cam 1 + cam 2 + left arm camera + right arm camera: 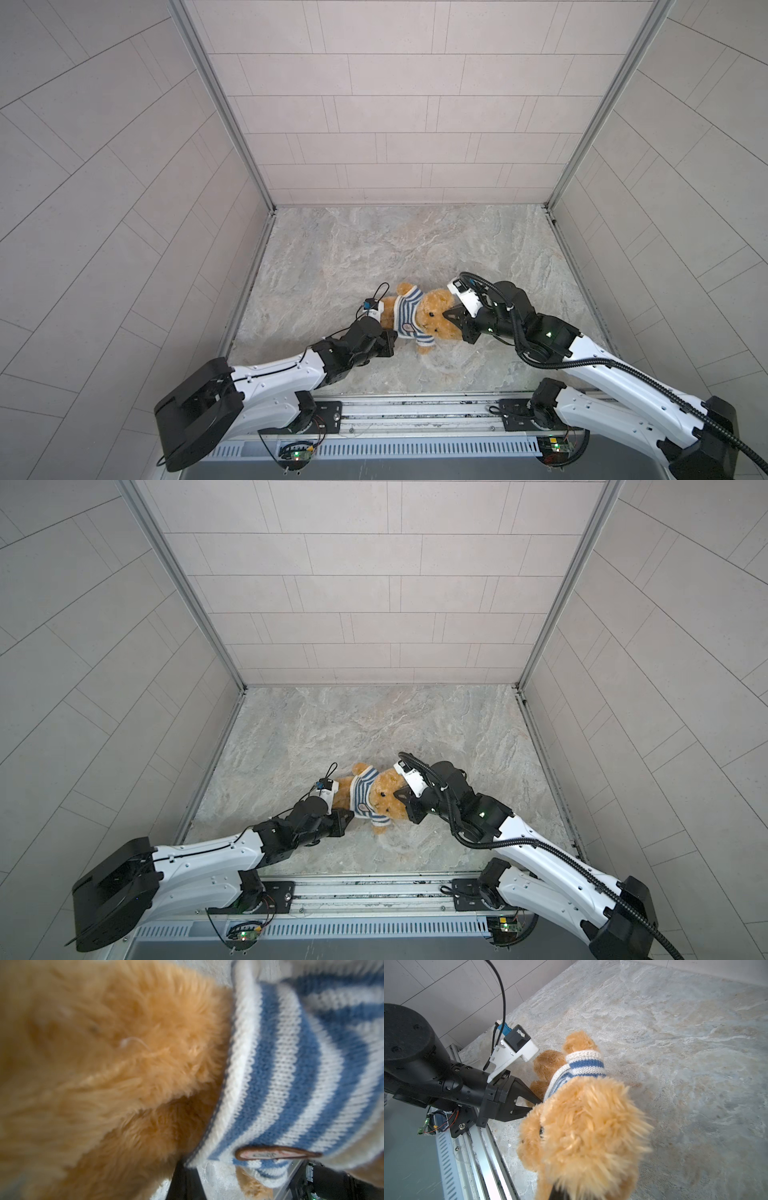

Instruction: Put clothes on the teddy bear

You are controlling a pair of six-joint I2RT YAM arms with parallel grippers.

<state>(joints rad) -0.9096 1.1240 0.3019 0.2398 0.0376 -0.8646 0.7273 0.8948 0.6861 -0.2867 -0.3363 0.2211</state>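
The teddy bear (432,318) (384,798) lies on the marble floor with its head to the right, and the blue-and-white striped shirt (405,311) (361,791) is over its body and arms. My left gripper (394,335) (350,815) is shut on the shirt's lower hem, close to the badge (276,1152). In the left wrist view its dark fingers (185,1180) meet the hem (209,1147) beside golden fur (124,1064). My right gripper (448,314) (400,794) is shut on the bear's head (587,1126). Fur hides its fingertips (556,1193).
The marble floor (415,249) is boxed in by tiled walls on the left, back and right. An aluminium rail (415,411) with both arm bases runs along the front edge. The left arm's wrist camera (519,1045) hangs over the bear's legs.
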